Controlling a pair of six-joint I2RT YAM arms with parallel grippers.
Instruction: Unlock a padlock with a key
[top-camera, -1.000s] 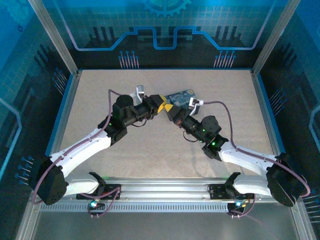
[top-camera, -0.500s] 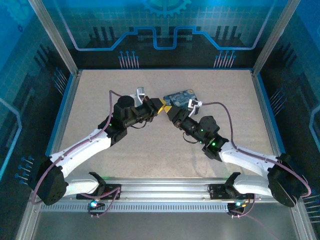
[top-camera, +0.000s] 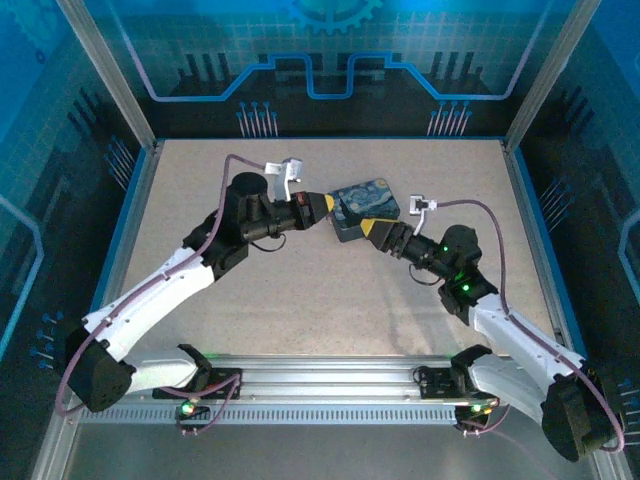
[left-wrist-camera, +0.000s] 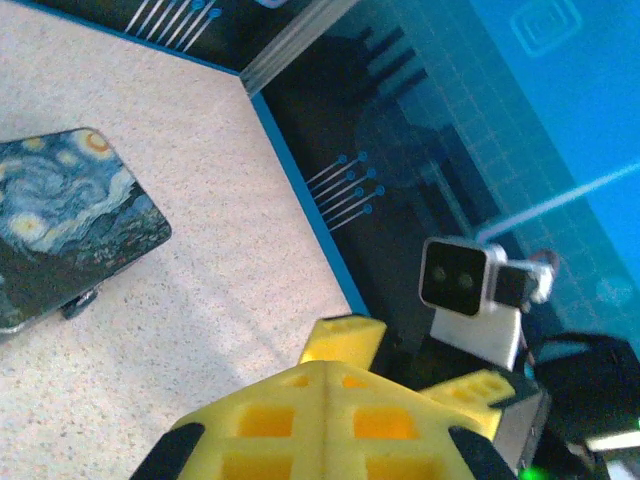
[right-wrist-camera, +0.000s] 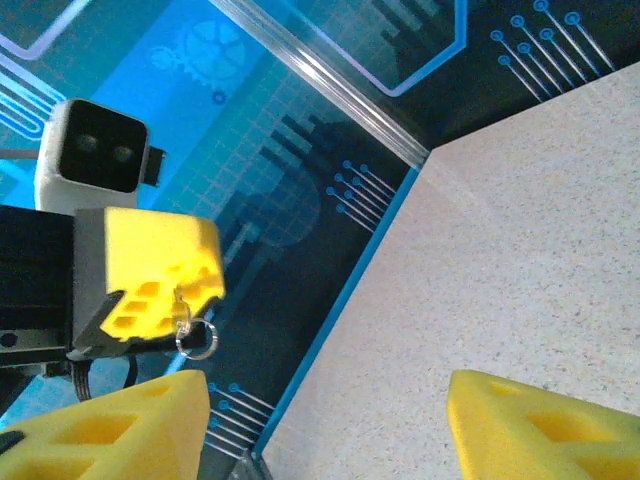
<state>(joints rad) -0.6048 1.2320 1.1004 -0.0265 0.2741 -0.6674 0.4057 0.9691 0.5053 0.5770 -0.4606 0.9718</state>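
Speckled beige table (top-camera: 330, 300); painted tin (top-camera: 365, 205) lying flat, far centre; padlock (left-wrist-camera: 80, 300) at tin's edge.

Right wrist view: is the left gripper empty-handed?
No. The left gripper is shut on the key, and the key's small metal ring dangles just below the yellow fingertips.

You have the tin (top-camera: 366, 203) on the surface (top-camera: 300, 290) just above frame centre, the left gripper (top-camera: 324, 205) with the key (right-wrist-camera: 184, 310) just left of it, and the right gripper (top-camera: 374, 229) at its lower edge.
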